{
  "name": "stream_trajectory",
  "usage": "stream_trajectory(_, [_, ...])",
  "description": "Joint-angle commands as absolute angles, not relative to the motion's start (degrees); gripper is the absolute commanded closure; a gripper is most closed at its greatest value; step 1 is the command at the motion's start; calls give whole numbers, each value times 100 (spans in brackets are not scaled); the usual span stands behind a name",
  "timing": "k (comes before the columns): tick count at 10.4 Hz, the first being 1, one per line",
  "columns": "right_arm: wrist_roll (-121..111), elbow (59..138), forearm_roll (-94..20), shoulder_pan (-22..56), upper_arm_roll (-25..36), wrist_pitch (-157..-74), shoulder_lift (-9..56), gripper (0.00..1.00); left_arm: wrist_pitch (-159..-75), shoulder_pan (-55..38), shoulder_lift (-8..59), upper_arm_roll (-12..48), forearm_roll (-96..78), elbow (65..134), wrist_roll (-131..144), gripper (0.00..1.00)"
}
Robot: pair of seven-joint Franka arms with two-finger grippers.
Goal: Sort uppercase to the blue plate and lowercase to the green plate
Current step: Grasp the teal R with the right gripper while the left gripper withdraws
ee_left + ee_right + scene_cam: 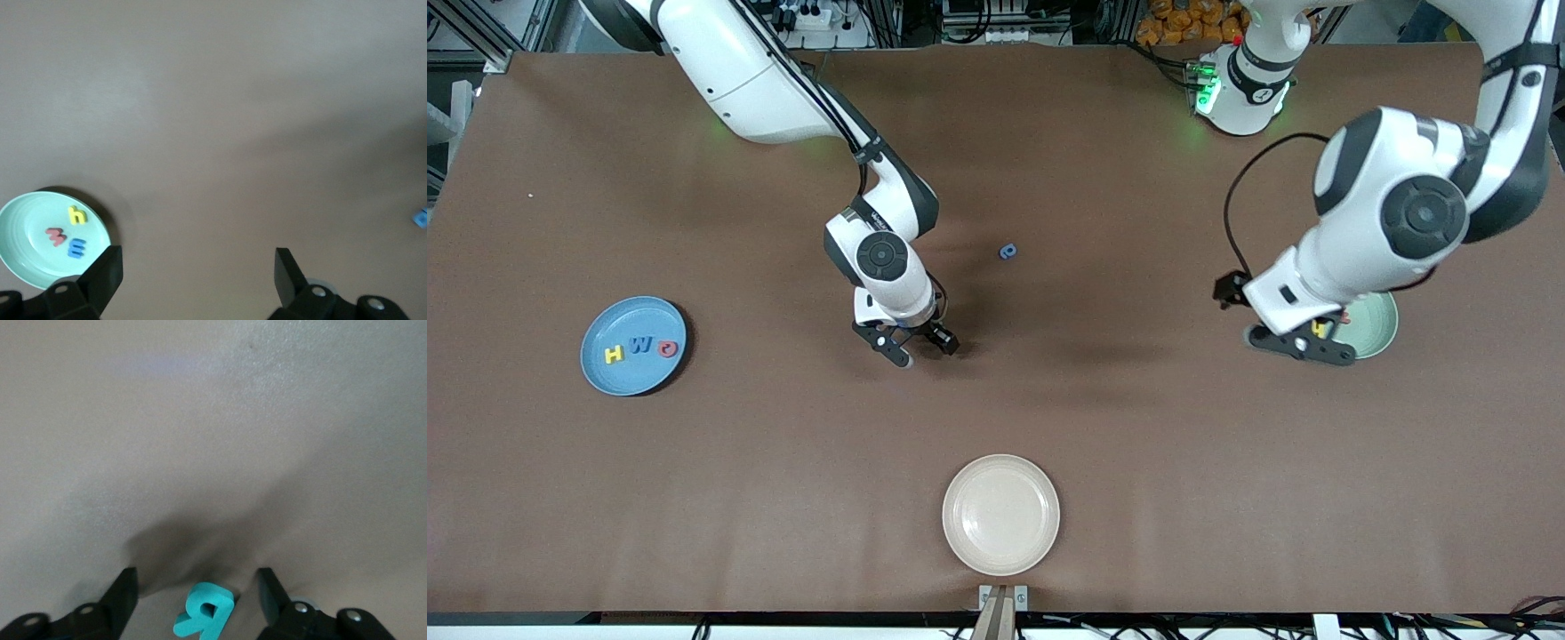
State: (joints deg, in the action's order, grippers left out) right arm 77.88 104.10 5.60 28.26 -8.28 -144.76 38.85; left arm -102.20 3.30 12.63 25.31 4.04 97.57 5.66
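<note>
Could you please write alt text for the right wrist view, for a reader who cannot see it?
A teal foam letter lies flat on the brown table, between the two open black fingers of the right gripper, which do not yet touch it. The fingers' shadow falls on the table just around the letter; nothing else is in this view.

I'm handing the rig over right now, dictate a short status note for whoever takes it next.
Right claw: open, down at mid-table, fingers either side of the teal letter, not yet gripping.
Left claw: open, empty, moving high up, off to the side of the green plate.
Blue plate, toward the right arm's end: yellow H, blue W and red ring letter are in.
Green plate: yellow h, red letter, blue letter.
Left: teal letter to its plate; the small blue letter on the table, farther from the front camera.
Cream plate unused.
</note>
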Motion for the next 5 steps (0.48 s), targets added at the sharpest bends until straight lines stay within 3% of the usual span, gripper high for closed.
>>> stream_trajectory(1, [7664,10354,448,2865,-861,-14502,3955,33,-10028,360,993,3091,203,9905,764,0])
stream_trajectory(5, [7664,10354,466,2935,-870,-14502,3955,51,-10456,378,897,3831,-26,10360,1983,0])
